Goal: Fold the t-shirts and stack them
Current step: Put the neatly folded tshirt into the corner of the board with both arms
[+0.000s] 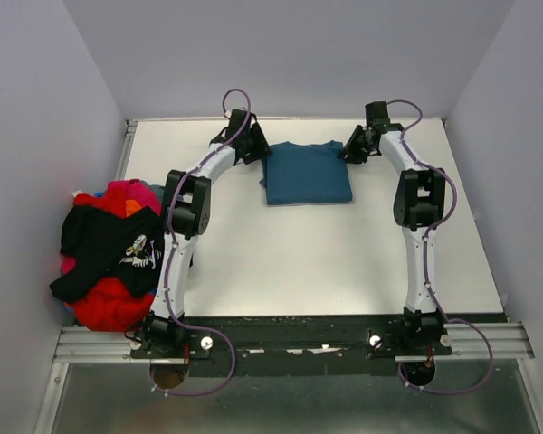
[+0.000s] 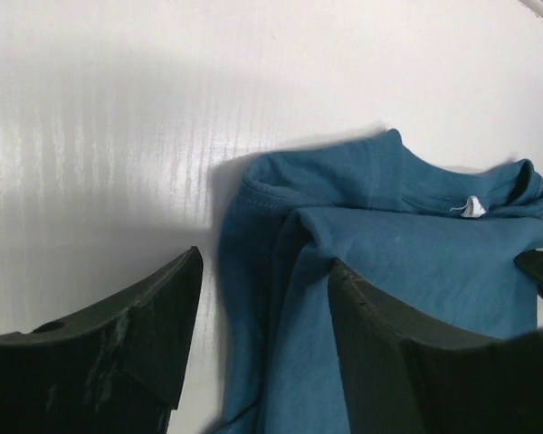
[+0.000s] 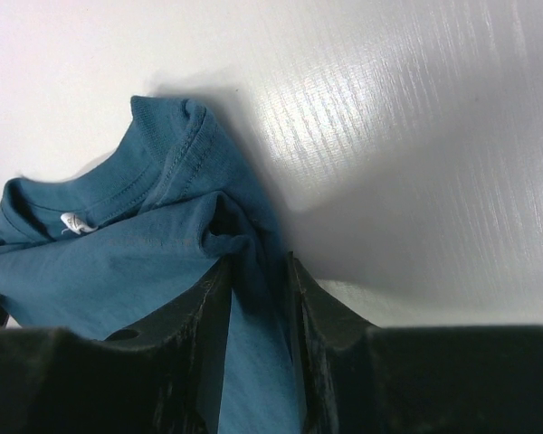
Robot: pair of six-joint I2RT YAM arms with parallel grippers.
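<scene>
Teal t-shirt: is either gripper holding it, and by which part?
The right gripper isn't yet holding the teal t-shirt, only straddling a bunched fold at its shoulder beside the collar. The left gripper stands open at the other shoulder, gripping nothing.

The top external camera looks down from above and behind the arm bases point(image 1: 169, 330), far enough to hold the whole table point(image 1: 344, 262) and the teal t-shirt point(image 1: 308, 174) at its far end. The wrist cameras sit close behind the left gripper point(image 2: 264, 271) and right gripper point(image 3: 258, 267), facing the shirt's opposite collar corners; both share its white label point(image 2: 472, 207) and, perhaps, a dark sliver of the other gripper.
</scene>
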